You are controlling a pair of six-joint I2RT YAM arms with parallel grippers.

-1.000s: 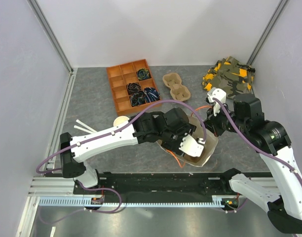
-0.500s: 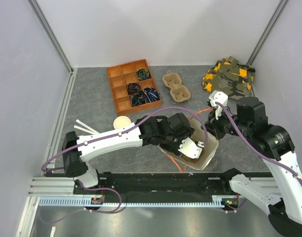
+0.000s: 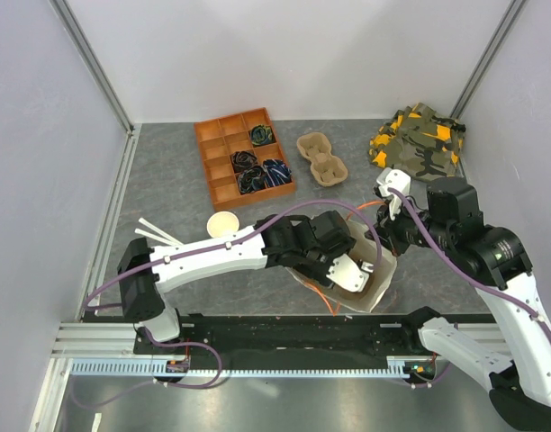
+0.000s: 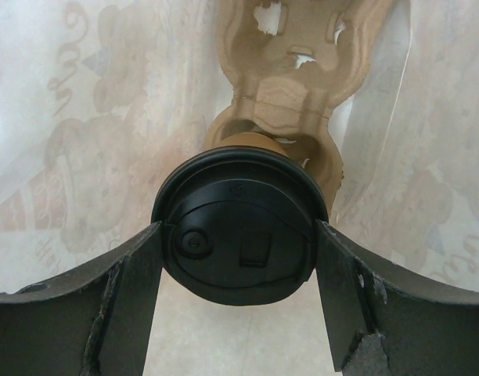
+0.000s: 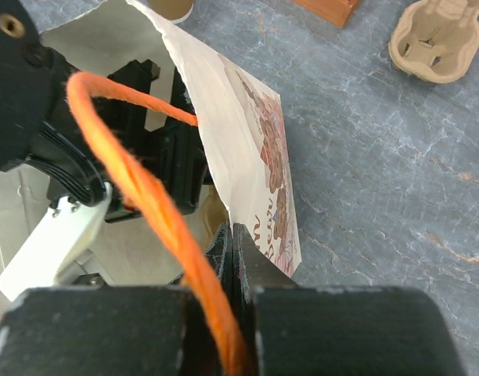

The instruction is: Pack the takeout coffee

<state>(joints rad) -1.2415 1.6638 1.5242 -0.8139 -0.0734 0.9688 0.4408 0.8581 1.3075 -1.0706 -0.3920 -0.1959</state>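
In the left wrist view the takeout coffee [image 4: 241, 205], a tan cup under a round black lid, sits between my left gripper's dark fingers [image 4: 126, 305]. Both fingers press against the lid's sides. My left gripper [image 4: 238, 239] is shut on it inside the white printed paper bag [image 3: 381, 281]. A pulp cup carrier [image 4: 296, 74] lies deeper in the bag, just beyond the cup. From above, my left gripper [image 3: 351, 270] reaches into the bag's mouth and hides the cup. My right gripper [image 5: 239, 235] is shut on the bag's upper edge [image 5: 247, 149], beside an orange handle [image 5: 142, 188].
A lidless tan cup [image 3: 222, 223] stands left of the bag, with white sticks [image 3: 154, 235] further left. An orange compartment tray [image 3: 223, 148] and a second pulp carrier [image 3: 322, 160] sit at the back. A camouflage cloth [image 3: 418, 139] lies at the back right.
My left gripper has moved further into the bag with the cup. The right gripper has stayed clamped on the bag's edge, shifting only slightly.
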